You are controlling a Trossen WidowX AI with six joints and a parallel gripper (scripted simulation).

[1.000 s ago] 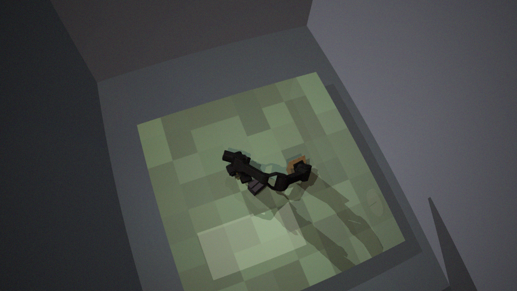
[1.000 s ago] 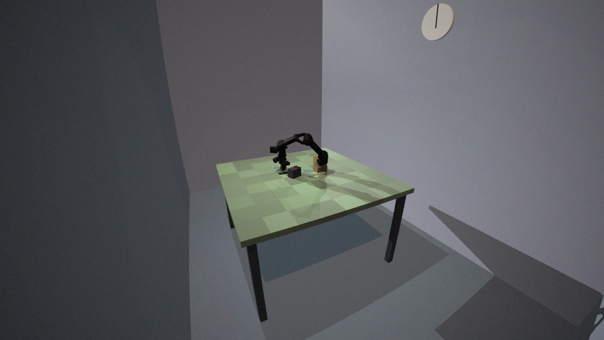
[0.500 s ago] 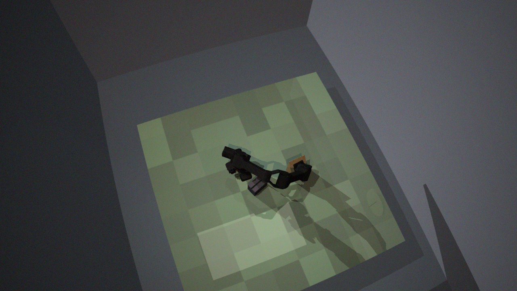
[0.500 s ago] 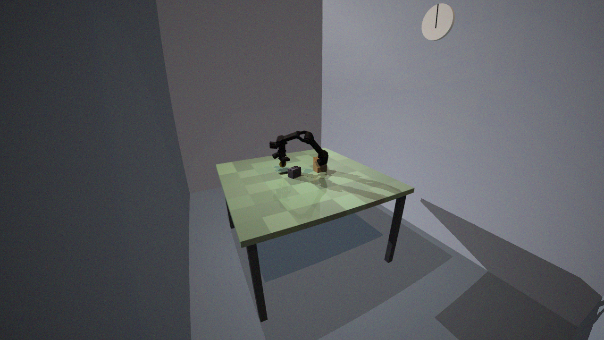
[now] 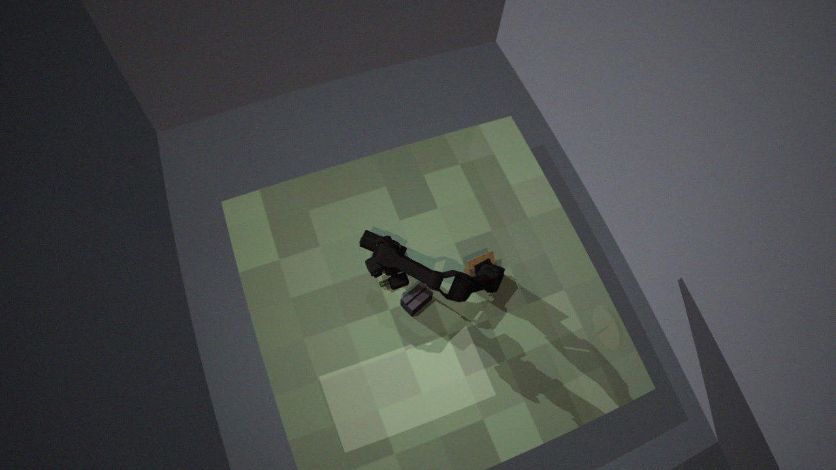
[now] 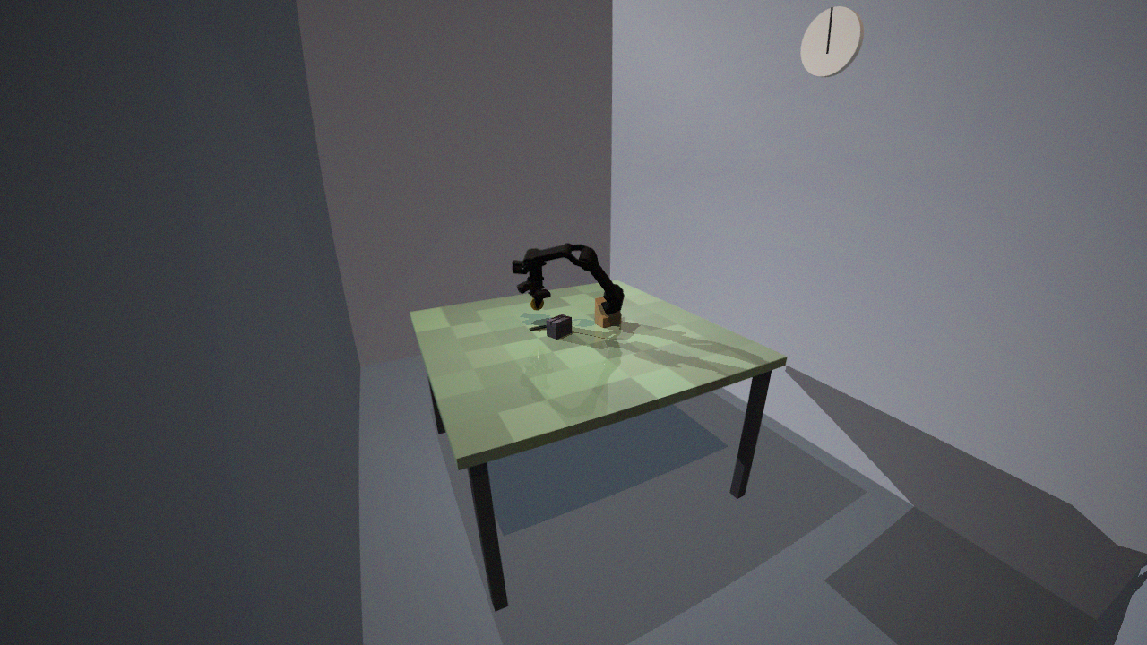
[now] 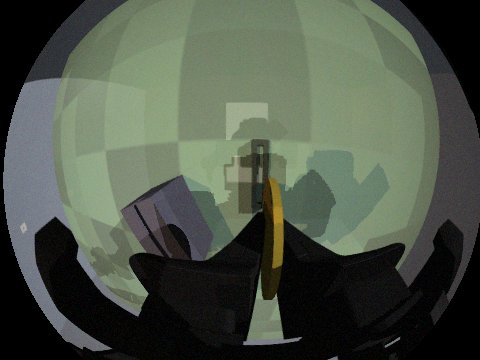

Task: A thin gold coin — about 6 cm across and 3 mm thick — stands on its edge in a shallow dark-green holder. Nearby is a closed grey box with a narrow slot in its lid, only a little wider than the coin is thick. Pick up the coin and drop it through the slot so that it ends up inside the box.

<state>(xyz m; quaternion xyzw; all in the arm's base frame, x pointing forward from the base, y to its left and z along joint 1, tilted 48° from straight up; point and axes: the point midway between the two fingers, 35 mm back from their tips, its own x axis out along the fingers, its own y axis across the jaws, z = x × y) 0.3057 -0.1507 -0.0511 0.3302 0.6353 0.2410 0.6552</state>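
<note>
My gripper is shut on the gold coin, which stands upright between the fingertips, edge-on in the wrist view. The coin hangs above the table, clear of the holder. The shallow dark-green holder lies below it on the table, with its groove empty. The closed grey box stands beside the holder, left of the fingers in the wrist view. The dark slot in its lid shows there, turned at an angle to the coin. A finger hides part of the box.
The arm's orange-brown base block stands on the green checkered table, on the far side of the box from the holder. The arm arches from there over the box area. Shadows of the arm fall across the table.
</note>
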